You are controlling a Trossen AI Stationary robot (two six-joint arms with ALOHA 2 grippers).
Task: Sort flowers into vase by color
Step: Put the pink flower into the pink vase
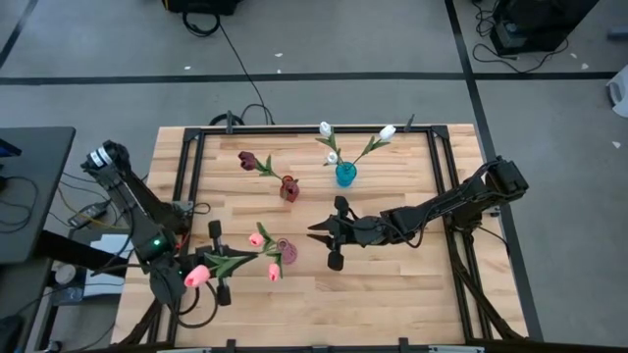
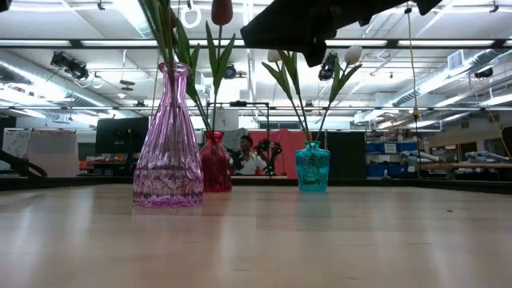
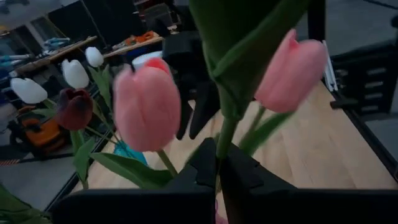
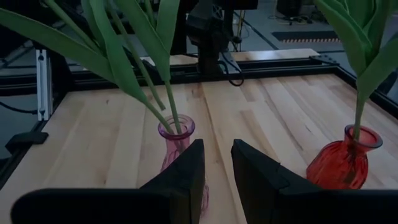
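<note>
A pink glass vase (image 1: 287, 253) (image 2: 168, 144) stands mid-table and holds pink tulips (image 1: 257, 238). My left gripper (image 1: 220, 261) (image 3: 219, 163) is just left of it, shut on the stem of a pink tulip (image 1: 196, 277). My right gripper (image 1: 314, 233) (image 4: 216, 168) hovers open just right of the vase, its fingers pointing at it and touching nothing. A red vase (image 1: 289, 188) holds maroon tulips (image 1: 247, 159). A blue vase (image 1: 345, 175) holds white tulips (image 1: 388, 131). My left gripper pinches the pink tulip's thin green stem (image 3: 221, 140) between its two fingers, which lie across it. The stem slants from the head (image 1: 196, 277) by my wrist toward the pink vase's mouth (image 1: 285, 251). Leaves hide whether its foot sits inside.
The black frame rail (image 1: 186, 176) runs around the wooden table top. The three vases stand close together in the middle and far half. Bare wood lies along the near edge (image 1: 392, 304) and on the right. A person (image 2: 250, 156) sits in the room beyond the table.
</note>
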